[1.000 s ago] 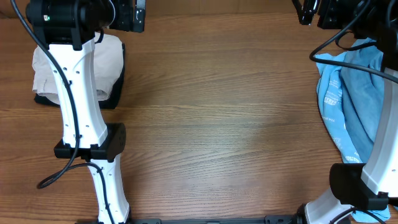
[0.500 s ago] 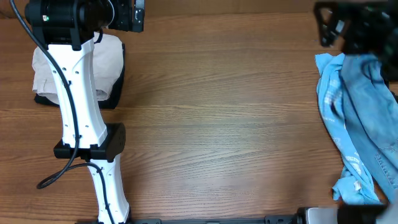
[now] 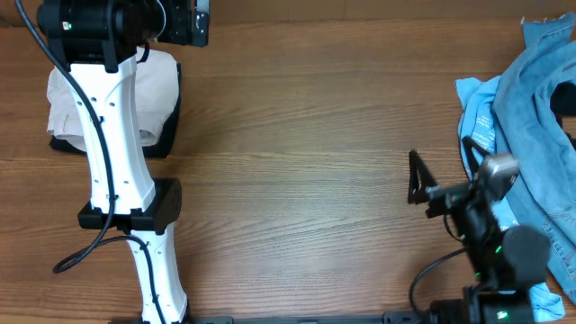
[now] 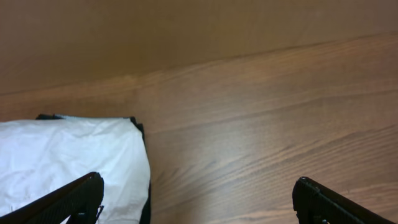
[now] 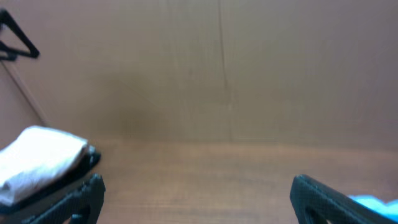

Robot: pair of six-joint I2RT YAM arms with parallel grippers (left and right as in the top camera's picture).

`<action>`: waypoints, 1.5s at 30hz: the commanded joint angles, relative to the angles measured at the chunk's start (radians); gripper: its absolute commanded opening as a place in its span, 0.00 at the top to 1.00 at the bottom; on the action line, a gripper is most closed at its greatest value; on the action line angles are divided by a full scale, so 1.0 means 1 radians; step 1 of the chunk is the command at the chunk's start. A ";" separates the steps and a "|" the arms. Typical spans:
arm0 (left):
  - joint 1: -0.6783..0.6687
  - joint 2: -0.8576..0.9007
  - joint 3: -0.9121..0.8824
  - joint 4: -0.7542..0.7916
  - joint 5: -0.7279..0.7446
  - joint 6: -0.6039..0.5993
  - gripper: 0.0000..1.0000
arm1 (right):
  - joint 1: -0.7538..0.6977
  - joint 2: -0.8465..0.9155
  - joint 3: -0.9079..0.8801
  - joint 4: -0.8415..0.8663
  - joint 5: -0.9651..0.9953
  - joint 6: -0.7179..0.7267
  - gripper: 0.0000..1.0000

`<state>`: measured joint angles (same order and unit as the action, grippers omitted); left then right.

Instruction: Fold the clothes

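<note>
The clothes [image 3: 155, 79], pale beige shorts, lie folded at the far left of the table, partly hidden under my left arm. In the left wrist view they show as pale cloth [image 4: 62, 158] at the lower left. The right wrist view has them far off at the left [image 5: 37, 158]. My left gripper [image 3: 203, 22] hangs just right of the folded clothes, open and empty [image 4: 199, 202]. Low at the near right, my right gripper [image 3: 415, 176] points to the back over bare wood, also open and empty [image 5: 199, 196].
A black folded garment [image 3: 167, 135] lies under the beige shorts, its edge showing [image 4: 144, 180]. A heap of blue denim [image 3: 535, 99] and light-blue cloth [image 3: 475, 126] fills the right edge. The wooden table [image 3: 315, 162] spans the middle.
My right arm has swung from the far right corner down to the near right, uncovering the blue heap. The left arm and the folded shorts have stayed put.
</note>
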<state>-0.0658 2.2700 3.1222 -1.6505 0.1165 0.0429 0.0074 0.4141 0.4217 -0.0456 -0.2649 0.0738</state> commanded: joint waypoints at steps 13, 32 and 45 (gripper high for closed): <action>0.000 -0.017 0.015 0.005 0.004 -0.013 0.00 | 0.003 -0.411 -0.414 -0.012 -0.013 0.008 0.00; 0.000 -0.017 0.015 0.005 0.004 -0.013 0.00 | 0.004 -0.411 -0.414 -0.011 -0.013 0.008 0.00; 0.000 -0.226 -0.235 0.159 0.004 -0.012 0.00 | 0.004 -0.411 -0.414 -0.011 -0.013 0.008 0.00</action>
<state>-0.0658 2.1986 3.0344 -1.5806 0.1165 0.0429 0.0074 0.0154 0.0185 -0.0643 -0.2737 0.0780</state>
